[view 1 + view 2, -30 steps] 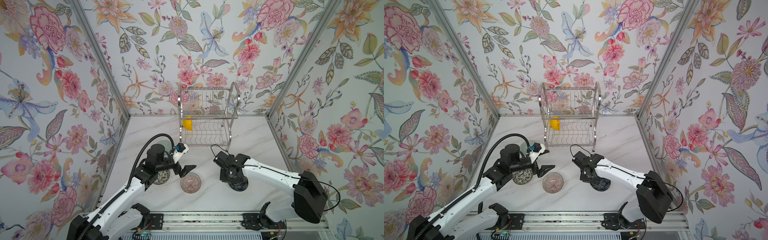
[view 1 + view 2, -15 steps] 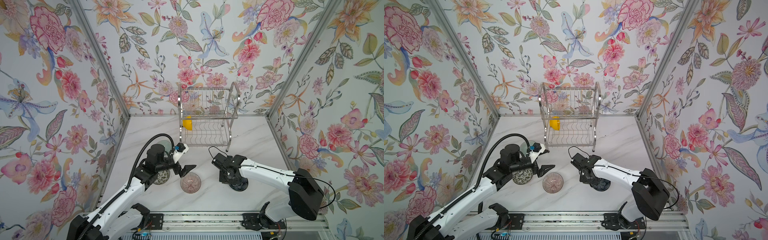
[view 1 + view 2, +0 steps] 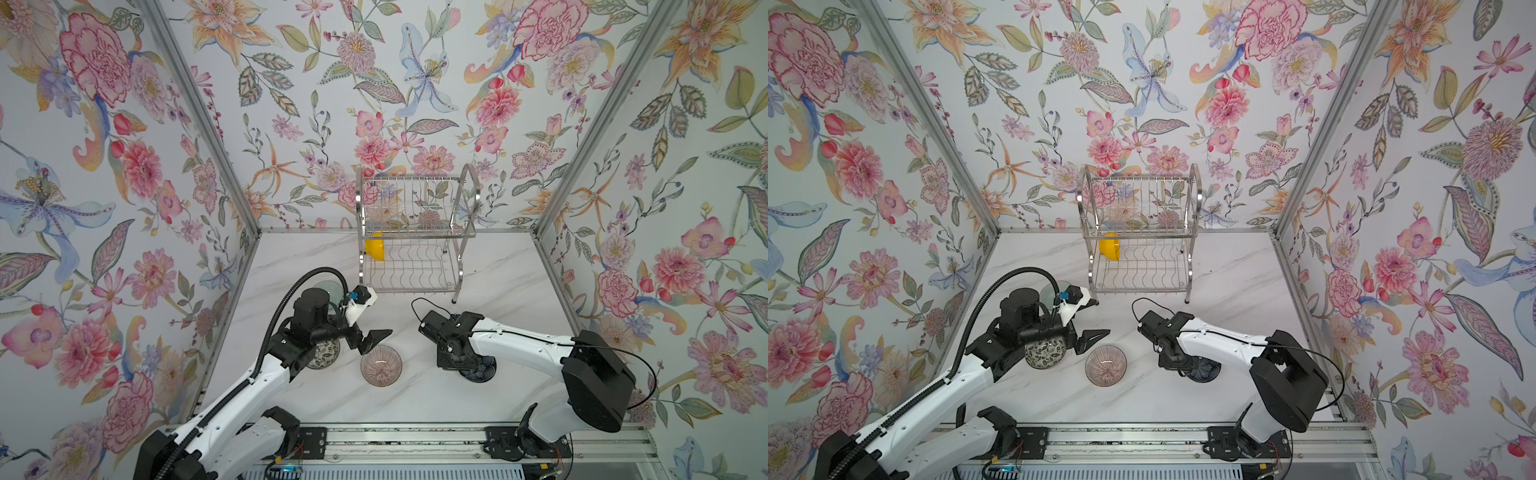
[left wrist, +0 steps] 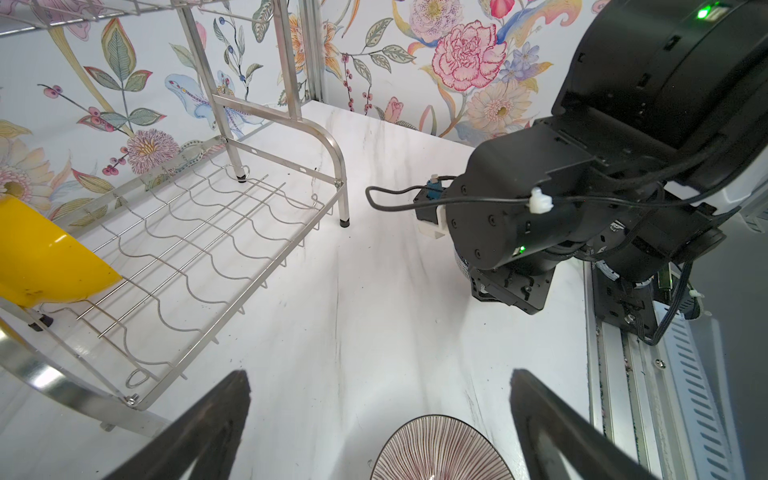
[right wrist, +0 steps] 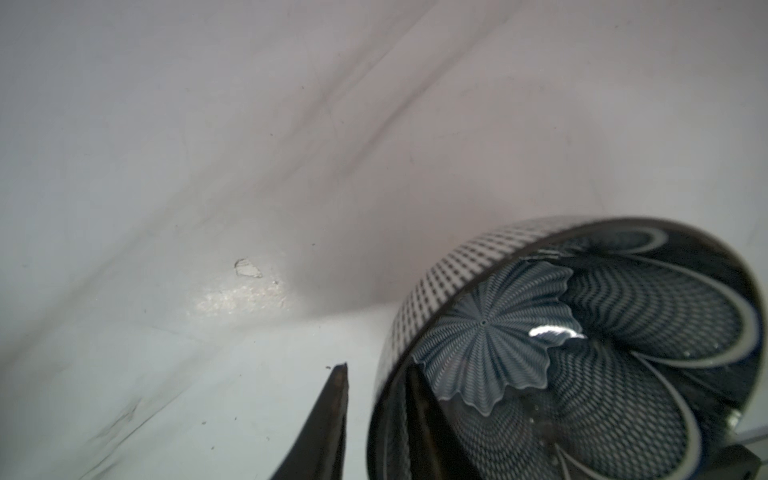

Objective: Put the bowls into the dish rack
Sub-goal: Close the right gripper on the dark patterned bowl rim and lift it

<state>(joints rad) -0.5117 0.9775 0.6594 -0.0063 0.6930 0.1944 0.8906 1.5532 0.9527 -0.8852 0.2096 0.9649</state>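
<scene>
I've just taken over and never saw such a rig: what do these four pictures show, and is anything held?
A left arm and a right arm, each with a two-finger gripper, work on a marble table. Two pictures look down on the whole scene; two come from wrist cameras. The dish rack at the back has a yellow bowl on edge in its lower tier. On the table: a pink ribbed bowl, a speckled bowl and a pale green bowl partly under the left arm, and a navy bowl. The left gripper is open and empty near the pink ribbed bowl. The right gripper straddles the navy bowl's rim, one finger inside, not clamped yet.
</scene>
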